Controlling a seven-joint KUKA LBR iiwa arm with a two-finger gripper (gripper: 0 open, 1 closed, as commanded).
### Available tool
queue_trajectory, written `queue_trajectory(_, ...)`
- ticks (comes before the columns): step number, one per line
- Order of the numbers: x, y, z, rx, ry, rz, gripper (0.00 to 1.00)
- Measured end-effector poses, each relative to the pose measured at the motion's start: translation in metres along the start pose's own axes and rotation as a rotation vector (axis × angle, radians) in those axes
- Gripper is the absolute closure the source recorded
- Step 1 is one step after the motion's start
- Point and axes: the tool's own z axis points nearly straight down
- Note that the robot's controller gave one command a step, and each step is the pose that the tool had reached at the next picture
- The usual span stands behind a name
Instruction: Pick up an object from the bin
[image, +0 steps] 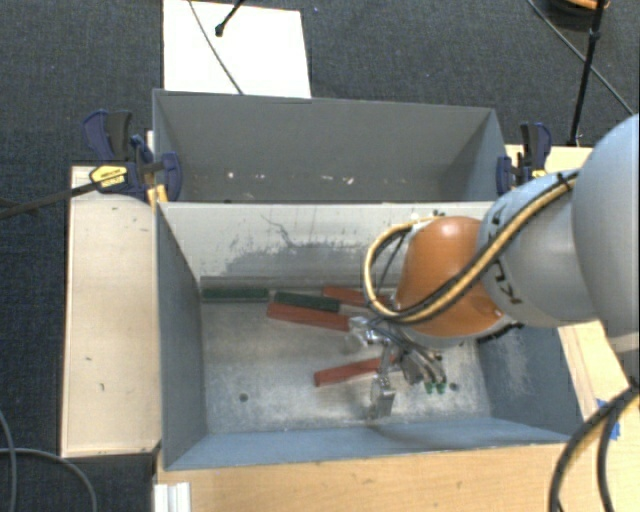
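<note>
**A:** What lies at the left of the bin (180, 340)?

**B:** A dark green stick (235, 293) lies flat along the foot of the back wall. A green-and-red stick (310, 298) is next, and just in front of it a long red-brown stick (305, 315) slants toward the right.

**A:** And nearer the front wall?

**B:** There is a shorter red-brown stick (345, 375), its long axis running nearly left to right. Its right end reaches the gripper (383, 398), which is low over the floor (touching or merely beside, I cannot tell).

**A:** Spread or pressed together?

**B:** I cannot tell from this angle. I can see nothing pinched.

**A:** Anything further right?

**B:** Small green bits (437, 385) lie toward the front right corner.

**A:** So what does the next move turn on?

**B:** In my judgement, on the short stick lying to the tool's left. The tool would have to shift left along that axis and close across the stick's width.
</note>
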Motion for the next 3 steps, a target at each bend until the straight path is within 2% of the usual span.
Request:
queue_trajectory(1,0.000,0.000,0.000,0.001,0.000,-0.005,0.00)
queue_trajectory(2,0.000,0.000,0.000,0.001,0.000,-0.008,1.00)
queue_trajectory(3,-0.001,0.000,-0.025,0.002,-0.011,-0.012,1.00)
